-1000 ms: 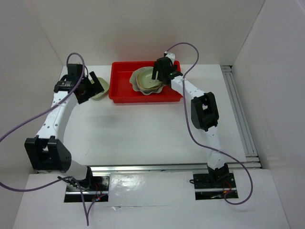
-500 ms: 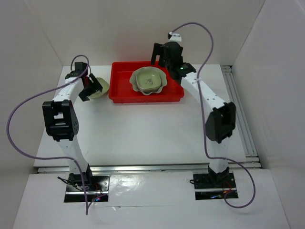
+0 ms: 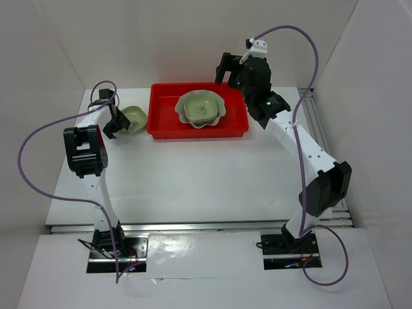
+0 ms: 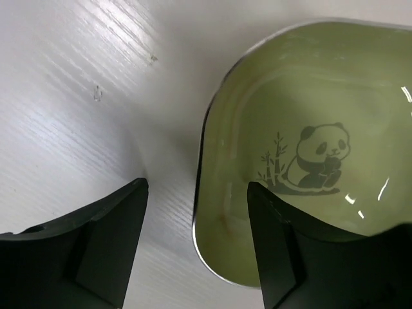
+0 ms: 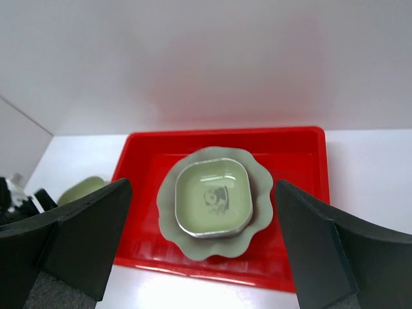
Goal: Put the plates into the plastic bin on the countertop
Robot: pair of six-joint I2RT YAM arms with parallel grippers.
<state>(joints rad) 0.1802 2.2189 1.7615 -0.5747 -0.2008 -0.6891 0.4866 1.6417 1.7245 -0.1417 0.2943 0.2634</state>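
The red plastic bin stands at the back of the white countertop. In it lies the large scalloped pale-green plate with a small green panda dish nested on top. My right gripper hangs open, high over the bin's back right corner; its wrist view looks down on that dish between wide-spread fingers. Another small green panda dish rests on the countertop just left of the bin. My left gripper is open astride its near rim, one finger inside, one outside.
White walls close in the countertop at the back and both sides. An aluminium rail runs along the right edge and another along the front by the arm bases. Purple cables loop beside each arm.
My right gripper opened a little wider and rose back away from the small dish on the scalloped plate. My left gripper settled over the dish left of the bin, its jaws narrowing.
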